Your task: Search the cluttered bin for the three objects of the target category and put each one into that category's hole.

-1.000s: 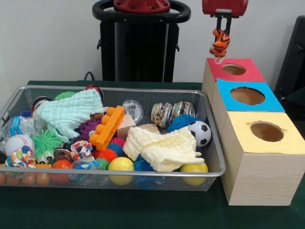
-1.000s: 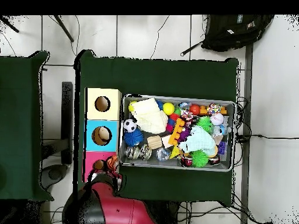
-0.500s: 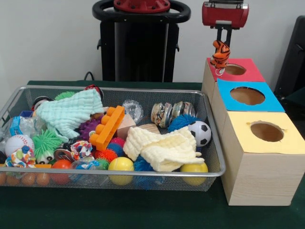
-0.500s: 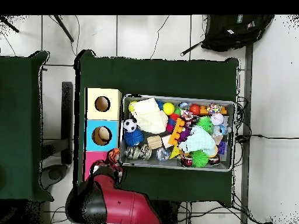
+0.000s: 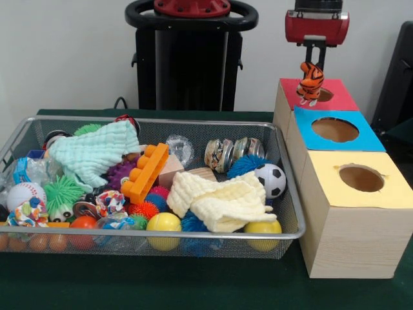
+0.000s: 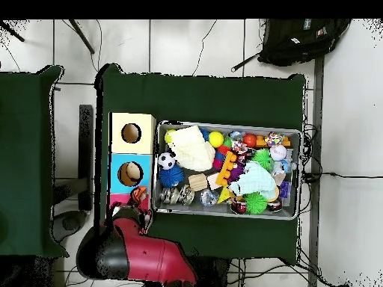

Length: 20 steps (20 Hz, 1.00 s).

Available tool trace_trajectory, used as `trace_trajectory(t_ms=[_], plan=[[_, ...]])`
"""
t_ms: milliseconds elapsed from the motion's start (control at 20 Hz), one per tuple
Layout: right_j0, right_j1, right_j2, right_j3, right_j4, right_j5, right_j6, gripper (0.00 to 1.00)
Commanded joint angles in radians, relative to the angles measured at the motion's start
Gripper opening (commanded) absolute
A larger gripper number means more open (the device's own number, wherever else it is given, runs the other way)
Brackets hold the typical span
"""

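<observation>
**Tiger toy held over red box**

Front view: fingers [image 5: 312, 64] closed on the tiger toy [image 5: 311, 80], which hangs at the hole of the red box [image 5: 335, 98]. Overhead view: the arm [image 6: 138, 254] hides that hole. Beside the red box stand the blue box [image 5: 361, 134] and wire bin [image 5: 284, 194].

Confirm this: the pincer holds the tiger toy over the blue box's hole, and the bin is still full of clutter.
Wrong box. In the front view the pincer holds the tiger toy over the red box, not the blue box next to it. The rest stands: the bin is still full of clutter.
</observation>
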Motion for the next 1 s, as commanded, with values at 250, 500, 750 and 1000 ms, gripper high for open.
trace_trajectory(t_ms=[250, 500, 750, 1000], plan=[[0.061, -0.013, 0.037, -0.037, 0.1, 0.048, 0.254, 0.0], [0.049, -0.042, 0.041, -0.005, 0.103, 0.073, 0.234, 0.0], [-0.004, -0.066, 0.059, 0.039, 0.078, 0.072, 0.198, 0.0], [-0.051, -0.084, 0.082, 0.083, 0.055, 0.049, 0.181, 0.0]])
